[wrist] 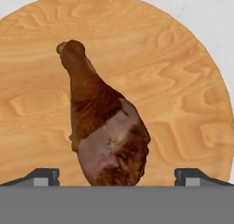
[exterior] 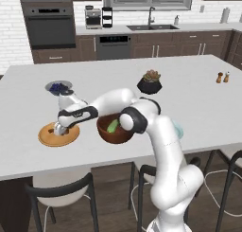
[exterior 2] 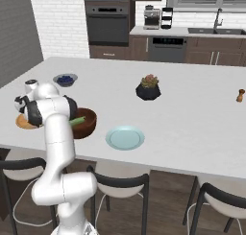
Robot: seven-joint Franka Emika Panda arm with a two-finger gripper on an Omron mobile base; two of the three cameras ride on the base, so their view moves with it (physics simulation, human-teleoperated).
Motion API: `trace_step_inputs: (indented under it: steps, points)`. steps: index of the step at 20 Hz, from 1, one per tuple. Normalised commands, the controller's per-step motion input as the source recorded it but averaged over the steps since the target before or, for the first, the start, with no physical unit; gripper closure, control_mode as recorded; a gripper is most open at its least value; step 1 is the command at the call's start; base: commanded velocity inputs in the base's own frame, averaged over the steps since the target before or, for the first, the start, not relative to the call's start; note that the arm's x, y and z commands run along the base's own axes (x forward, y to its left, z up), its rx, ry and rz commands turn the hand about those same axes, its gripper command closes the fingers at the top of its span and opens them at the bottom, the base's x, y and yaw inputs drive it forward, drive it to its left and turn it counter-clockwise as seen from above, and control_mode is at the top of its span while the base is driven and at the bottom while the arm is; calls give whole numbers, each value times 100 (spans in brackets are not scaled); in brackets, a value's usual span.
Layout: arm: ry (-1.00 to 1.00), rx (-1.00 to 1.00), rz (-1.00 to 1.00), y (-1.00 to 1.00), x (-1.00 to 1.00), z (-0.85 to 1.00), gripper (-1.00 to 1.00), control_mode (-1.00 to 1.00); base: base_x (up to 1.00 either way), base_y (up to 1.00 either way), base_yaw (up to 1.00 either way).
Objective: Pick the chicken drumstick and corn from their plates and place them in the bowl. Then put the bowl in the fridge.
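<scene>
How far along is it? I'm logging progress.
Done: the corn lies in the bowl, and the blue plate is bare. In hand: the open gripper straddles the drumstick on the wooden plate, not yet gripping. Left: drumstick into bowl, bowl into fridge.

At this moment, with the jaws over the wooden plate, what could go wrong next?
1. The chicken drumstick tapers; the fingertips straddle its thick end, so a grip there might slip or roll it on the wooden plate.
2. The bowl, already holding the corn, sits close beside the plate; the elbow hangs over it and could nudge it.
3. The bowl is near the counter edge, so a bump could push it off.
</scene>
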Motion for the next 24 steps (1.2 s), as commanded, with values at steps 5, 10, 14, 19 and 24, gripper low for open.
trace_step_inputs:
  steps: [5, 10, 14, 19, 24]
  points:
    - [0, 11, 0, 0, 14, -2, -100, -100, 0, 0, 0]
    - [0, 7, 0, 8, 16, -2, -100, -100, 0, 0, 0]
    - [6, 5, 0, 28, 32, -1, -100, -100, 0, 0, 0]
    - [12, 4, 0, 37, 5, -9, -100, -100, 0, 0, 0]
    - [18, 0, 1, 32, 12, -27, 100, -100, 0, 0, 0]
